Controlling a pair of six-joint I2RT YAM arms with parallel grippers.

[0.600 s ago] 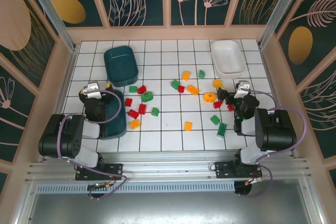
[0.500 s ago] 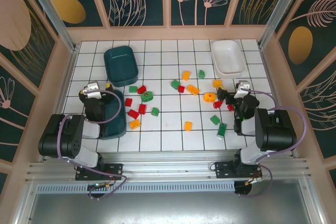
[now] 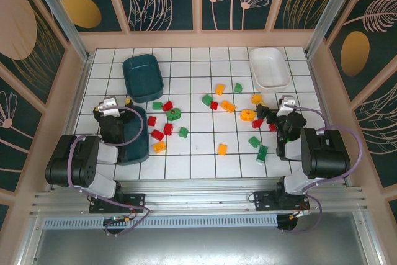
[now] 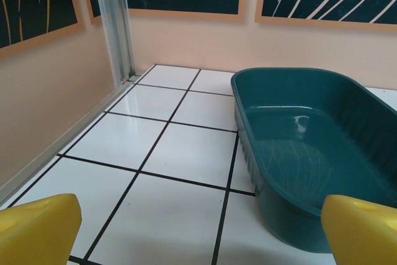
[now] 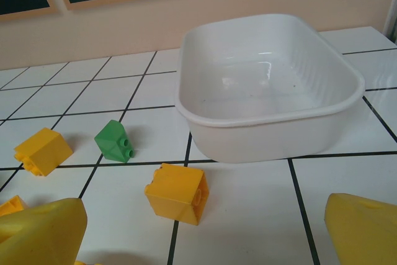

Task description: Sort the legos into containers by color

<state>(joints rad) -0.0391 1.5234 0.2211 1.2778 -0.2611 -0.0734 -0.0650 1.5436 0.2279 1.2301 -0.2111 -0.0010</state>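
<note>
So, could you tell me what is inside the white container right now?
Nothing: the white container looks empty, bare floor visible from above. From the right wrist, its near wall hides a floor strip.

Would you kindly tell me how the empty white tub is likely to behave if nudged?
The white tub looks thin-walled and holds nothing, so it is probably light. On the glossy tiles it would likely slide rather than tip, being low and wide. Its ribbed wall may flex.

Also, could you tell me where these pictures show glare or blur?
Left wrist view: glare on the floor tiles and inside the teal tub; near yellow fingertips blurred. Right wrist view: highlights inside the white tub. Top view: evenly lit and sharp.
</note>
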